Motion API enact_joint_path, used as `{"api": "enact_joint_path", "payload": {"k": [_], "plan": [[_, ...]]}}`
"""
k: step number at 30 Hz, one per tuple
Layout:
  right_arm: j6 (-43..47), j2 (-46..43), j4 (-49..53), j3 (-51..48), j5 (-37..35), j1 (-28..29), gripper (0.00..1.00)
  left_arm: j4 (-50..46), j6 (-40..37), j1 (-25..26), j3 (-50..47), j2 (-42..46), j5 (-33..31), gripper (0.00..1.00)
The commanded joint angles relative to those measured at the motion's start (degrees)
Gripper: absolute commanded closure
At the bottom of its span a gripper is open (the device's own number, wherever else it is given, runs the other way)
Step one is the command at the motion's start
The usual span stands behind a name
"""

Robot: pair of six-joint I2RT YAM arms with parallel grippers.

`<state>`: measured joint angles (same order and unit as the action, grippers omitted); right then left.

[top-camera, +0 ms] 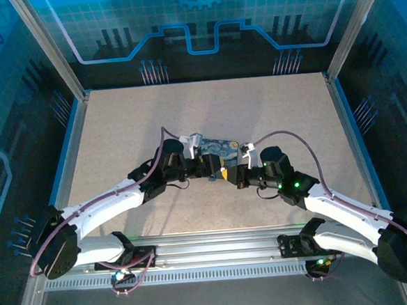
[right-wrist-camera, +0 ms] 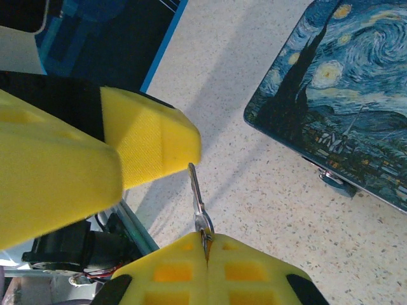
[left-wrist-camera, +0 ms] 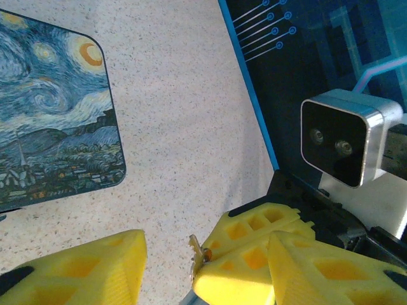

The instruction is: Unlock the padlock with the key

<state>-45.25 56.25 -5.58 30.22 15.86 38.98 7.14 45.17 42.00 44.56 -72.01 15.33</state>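
1. The table point(top-camera: 270, 106) is a pale speckled board, and both arms reach in to meet near its middle.
2. A painted tin point(top-camera: 216, 149) lies flat at the centre, just on the far side of the two claws.
3. The left claw point(top-camera: 210, 170) has its yellow pads point(left-wrist-camera: 82, 267) spread, with bare table showing in the gap.
4. The right claw point(right-wrist-camera: 206, 240) is pinched tight on the head of the key.
5. The key point(right-wrist-camera: 198, 203) is on the near side of the tin. Its blade points at a left pad, and I cannot tell whether the tip touches it.
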Motion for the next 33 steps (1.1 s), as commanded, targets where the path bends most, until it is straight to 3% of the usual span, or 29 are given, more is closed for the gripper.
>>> {"api": "enact_joint_path", "payload": {"k": [1, 19, 33], "plan": [[-1.1, -0.5, -3.0, 1.9, 1.9, 0.2, 0.94, 2.7, 0.9, 0.8, 2.3, -1.1, 0.8, 0.48], [-5.0, -0.3, -9.5, -0.7, 6.3, -1.3, 0.9, 2.5, 0.5, 1.3, 1.7, 0.2, -0.8, 0.99], [-9.0, -0.8, -15.7, -3.0, 9.2, -4.2, 0.84, 4.7, 0.6, 1.3, 1.2, 0.5, 0.6, 1.0]]}}
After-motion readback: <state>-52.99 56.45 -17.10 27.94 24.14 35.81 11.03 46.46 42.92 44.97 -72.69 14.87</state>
